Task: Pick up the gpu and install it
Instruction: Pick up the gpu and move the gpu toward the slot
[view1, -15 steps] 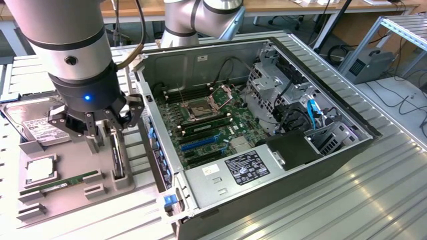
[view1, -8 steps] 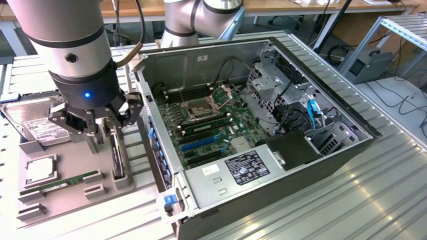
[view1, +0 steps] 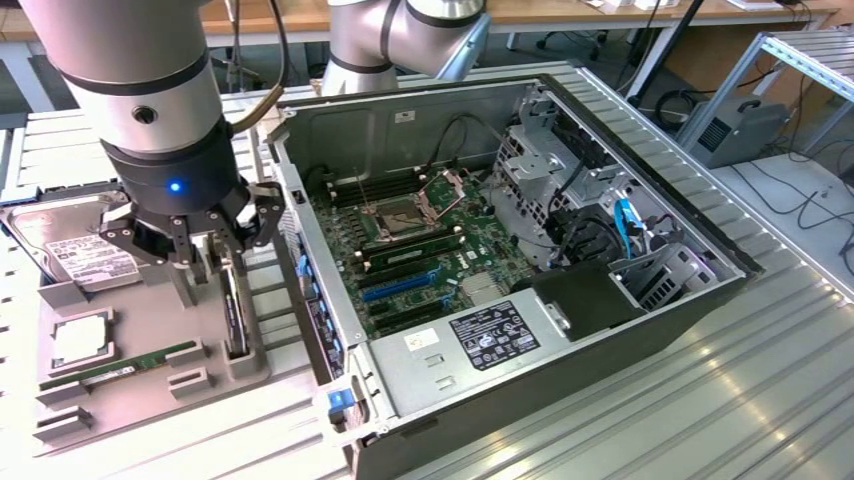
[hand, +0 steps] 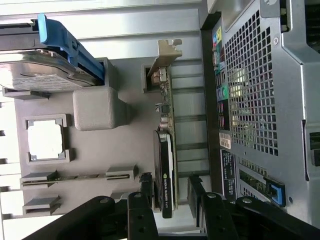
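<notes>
Two black fingers (hand: 146, 187) of your gripper (hand: 170, 192) stand spread wide, one on each side of the gpu (hand: 165, 160), and they are not closed on it. The card stands on its long edge in a slot of the gray tray (hand: 95, 145). Its black cooler end sits between the fingers and its silver bracket end points away from them. In the exterior view you see the gripper (view1: 214, 262) low over the gpu (view1: 236, 320), with the tray (view1: 147, 395) on the exterior view's left, just beside the open computer case (view1: 334, 330). On the same tray lie a hard drive (view1: 83, 255), a square processor chip (view1: 80, 340) and a thin memory stick (view1: 120, 368), all apart from the card. The case lies on its side on the ribbed metal table (view1: 747, 350) with its green board facing up.
</notes>
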